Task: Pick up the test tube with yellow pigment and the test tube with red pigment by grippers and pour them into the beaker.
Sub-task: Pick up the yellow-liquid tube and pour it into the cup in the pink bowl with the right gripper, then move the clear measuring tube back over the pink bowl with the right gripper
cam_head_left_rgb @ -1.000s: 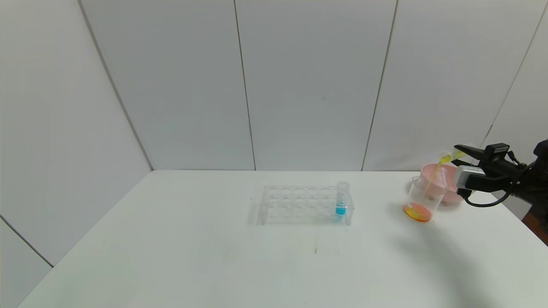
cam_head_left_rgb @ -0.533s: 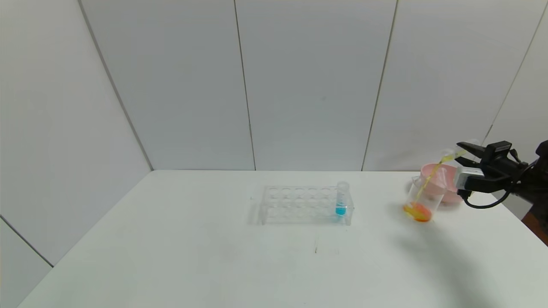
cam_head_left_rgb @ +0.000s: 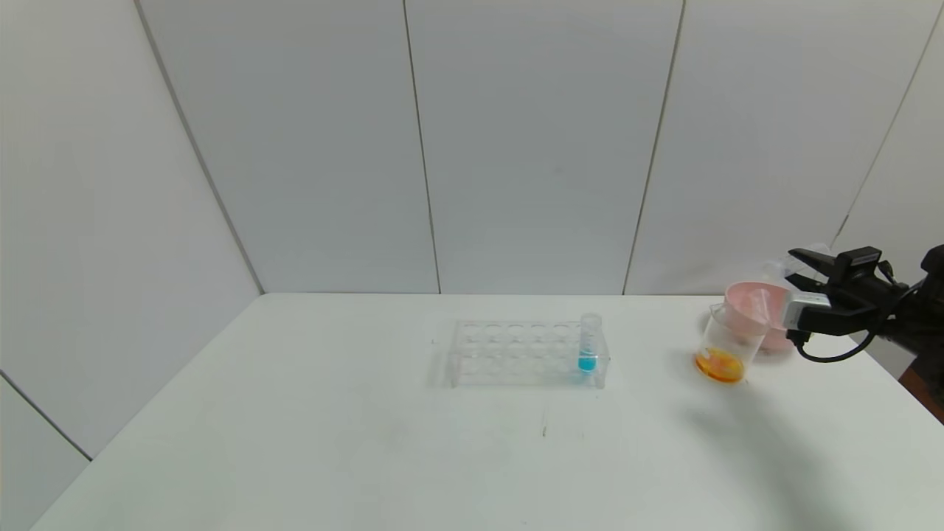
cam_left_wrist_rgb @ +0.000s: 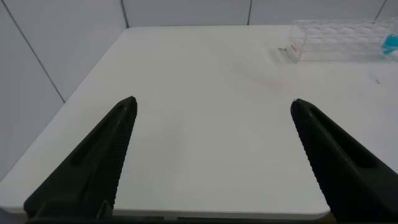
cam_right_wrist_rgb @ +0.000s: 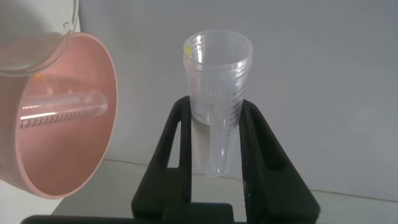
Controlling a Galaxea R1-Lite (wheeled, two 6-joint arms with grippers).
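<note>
My right gripper [cam_head_left_rgb: 795, 265] is shut on the test tube with yellow pigment [cam_head_left_rgb: 776, 268], held tilted above the pink bowl [cam_head_left_rgb: 767, 304] and the beaker [cam_head_left_rgb: 726, 346]. In the right wrist view the tube [cam_right_wrist_rgb: 219, 81] sits between the fingers [cam_right_wrist_rgb: 175, 143]. It looks empty, with a yellow trace at its rim. The beaker holds orange-yellow liquid at its bottom; its rim shows in the right wrist view [cam_right_wrist_rgb: 43, 37]. No tube with red liquid shows; an empty clear tube [cam_right_wrist_rgb: 62, 109] lies in the pink bowl [cam_right_wrist_rgb: 93, 162]. My left gripper [cam_left_wrist_rgb: 212, 107] is open and empty over the table's near left part.
A clear tube rack [cam_head_left_rgb: 525, 352] stands mid-table with a blue-liquid tube [cam_head_left_rgb: 588, 343] at its right end; it also shows in the left wrist view [cam_left_wrist_rgb: 339, 38]. The beaker and bowl stand close together near the table's right edge.
The yellow stream from the tube into the beaker has stopped and the tube has emptied. The liquid in the beaker has turned more orange-yellow. The right gripper barely moved.
</note>
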